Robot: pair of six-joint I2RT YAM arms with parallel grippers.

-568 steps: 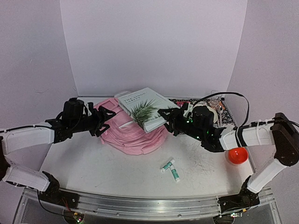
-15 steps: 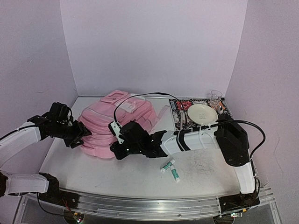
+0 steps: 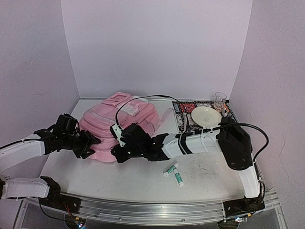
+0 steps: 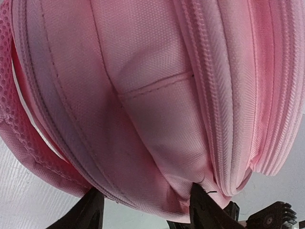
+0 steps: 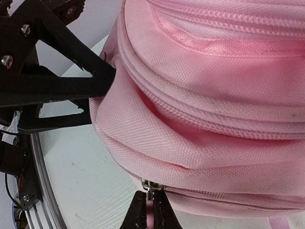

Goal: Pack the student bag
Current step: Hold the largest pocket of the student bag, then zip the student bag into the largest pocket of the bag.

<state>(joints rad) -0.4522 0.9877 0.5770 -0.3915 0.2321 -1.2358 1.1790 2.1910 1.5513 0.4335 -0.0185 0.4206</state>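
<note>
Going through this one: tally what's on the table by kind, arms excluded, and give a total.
Pink backpack: 1
Green-and-white tubes: 2
Plate: 1
Small clear glass: 1
Patterned mat: 1
Total: 6

I'm watching my right gripper (image 5: 150, 202) pinching the zip pull (image 5: 148, 185) on the student bag (image 5: 214, 95), jaws sitting closed around it, left gripper (image 5: 95, 90) touching the bag's side, bench (image 5: 81, 176) showing below
</note>
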